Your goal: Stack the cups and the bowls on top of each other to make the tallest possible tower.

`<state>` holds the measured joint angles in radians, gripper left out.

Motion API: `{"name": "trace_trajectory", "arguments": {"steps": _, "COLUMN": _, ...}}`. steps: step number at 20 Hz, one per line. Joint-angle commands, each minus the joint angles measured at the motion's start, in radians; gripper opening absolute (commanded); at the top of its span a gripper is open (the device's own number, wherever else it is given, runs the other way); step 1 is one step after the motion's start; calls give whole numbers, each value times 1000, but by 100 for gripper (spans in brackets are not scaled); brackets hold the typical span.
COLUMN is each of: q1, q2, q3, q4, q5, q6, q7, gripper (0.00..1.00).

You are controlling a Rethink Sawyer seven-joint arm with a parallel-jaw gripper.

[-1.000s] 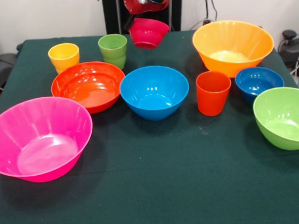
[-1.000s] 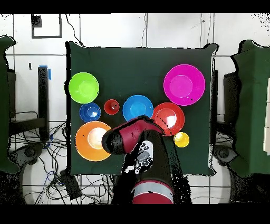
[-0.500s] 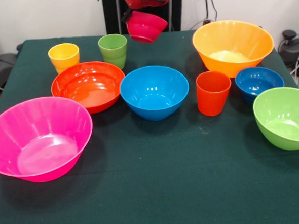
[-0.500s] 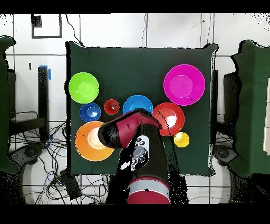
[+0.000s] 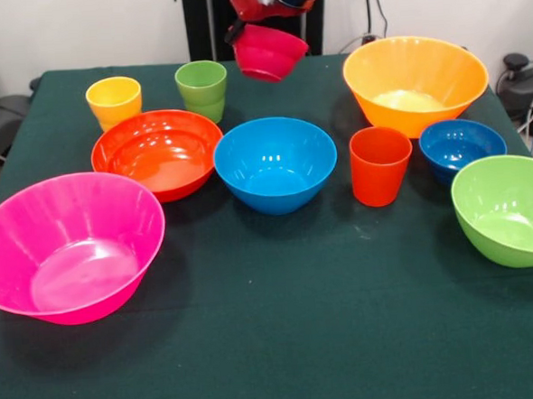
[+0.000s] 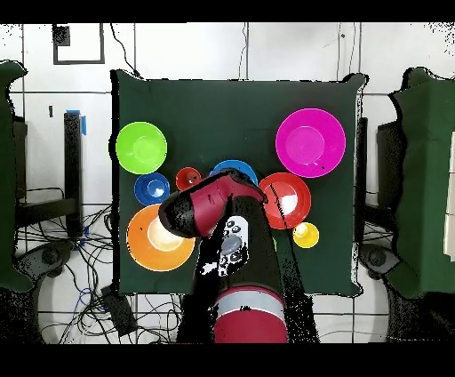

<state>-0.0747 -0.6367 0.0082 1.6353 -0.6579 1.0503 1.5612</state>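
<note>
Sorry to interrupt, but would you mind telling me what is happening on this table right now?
The robot's gripper holds the small magenta bowl up in the air at the far side of the table. Nothing is stacked yet: the large pink bowl, the blue bowl, the other bowls and the three cups all stand apart on the green cloth.

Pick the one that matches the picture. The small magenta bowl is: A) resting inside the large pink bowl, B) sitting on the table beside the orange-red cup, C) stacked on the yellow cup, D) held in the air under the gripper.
D: the small magenta bowl hangs tilted under the gripper, clear of the table, above and behind the medium blue bowl.
</note>
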Motion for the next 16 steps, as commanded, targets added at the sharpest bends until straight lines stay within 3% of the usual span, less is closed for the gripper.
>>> {"name": "trace_trajectory", "arguments": {"steps": 1, "q1": -31, "q2": 41, "q3": 183, "q4": -72, "q5": -3, "q6": -3, "q7": -218, "gripper": 0}}
{"name": "trace_trajectory", "arguments": {"steps": 10, "q1": -38, "q2": 26, "q3": 229, "q4": -89, "q5": -36, "q6": -17, "q7": -211, "gripper": 0}}
{"name": "trace_trajectory", "arguments": {"steps": 16, "q1": -44, "q2": 30, "q3": 262, "q4": -115, "q5": -64, "q6": -9, "q7": -263, "gripper": 0}}
